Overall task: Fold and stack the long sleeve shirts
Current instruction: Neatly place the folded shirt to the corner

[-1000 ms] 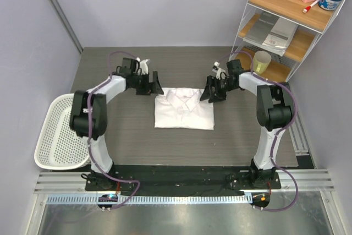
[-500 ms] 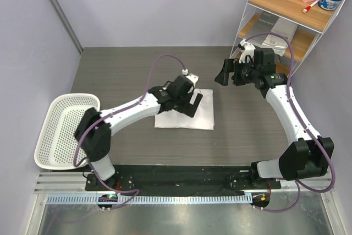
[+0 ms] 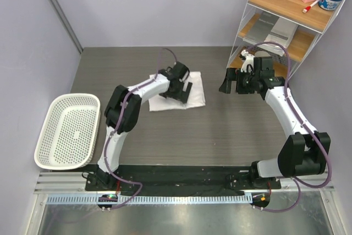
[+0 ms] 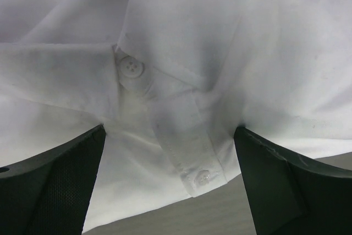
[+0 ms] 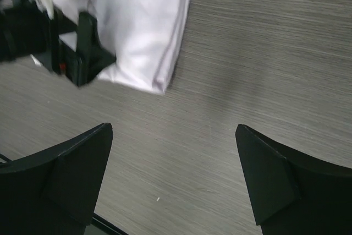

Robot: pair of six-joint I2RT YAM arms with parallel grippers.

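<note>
dark wood-grain table (image 3: 242,130), purple walls, wire shelf (image 3: 286,20) off past the right gripper (image 3: 226,82). only one folded white shirt (image 3: 198,89) shows, and it lies right under the left gripper (image 3: 179,87). wrist view has both fingers (image 4: 55,185) spread wide, the button strip (image 4: 176,136) running between them, nothing pinched as far as i can tell. can't tell if the tips are touching the cloth or just above it.

right gripper is open too and holding nothing. it hangs over bare table, with the shirt's folded edge (image 5: 165,53) ahead of it and clearly apart. white basket (image 3: 69,130) is well behind the left gripper, back near its base.

my worry: that cloth looks thin and slidey, and the shirt already sits a bit crooked. if the left fingers drag sideways here, they'd probably slide the whole shirt along with the fold still together. the right one is too far off to pin anything.
</note>
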